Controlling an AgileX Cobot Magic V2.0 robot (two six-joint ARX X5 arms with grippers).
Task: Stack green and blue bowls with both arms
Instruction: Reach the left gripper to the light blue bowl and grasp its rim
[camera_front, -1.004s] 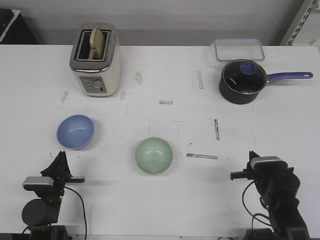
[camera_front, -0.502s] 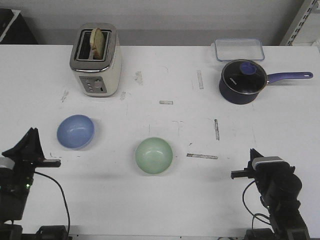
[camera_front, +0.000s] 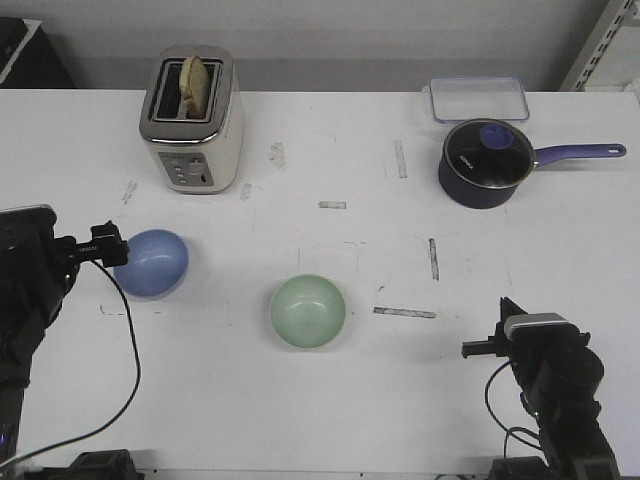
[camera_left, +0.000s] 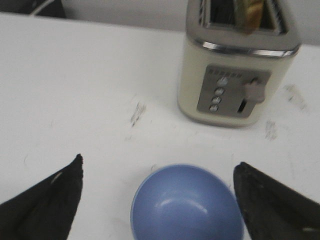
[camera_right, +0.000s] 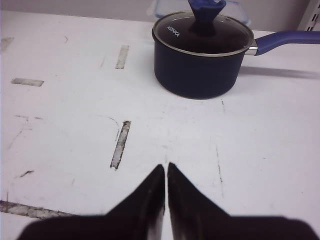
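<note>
The periwinkle blue bowl (camera_front: 152, 263) sits upright on the white table at the left. The mint green bowl (camera_front: 308, 311) sits upright near the middle, apart from it. My left gripper (camera_front: 108, 240) hangs at the blue bowl's left rim. In the left wrist view the gripper (camera_left: 159, 162) is open wide, with the blue bowl (camera_left: 186, 205) between its two black fingers (camera_left: 50, 200) and touching neither. My right gripper (camera_front: 505, 312) is low at the near right, far from both bowls. In the right wrist view it (camera_right: 165, 166) is shut and empty.
A cream toaster (camera_front: 192, 122) with bread stands behind the blue bowl, also in the left wrist view (camera_left: 240, 65). A dark navy saucepan (camera_front: 485, 165) with lid and long handle is at the far right, with a clear lidded container (camera_front: 478, 98) behind it.
My left arm has risen from the near left edge and moved forward to the blue bowl. The right arm and both bowls have not moved.
</note>
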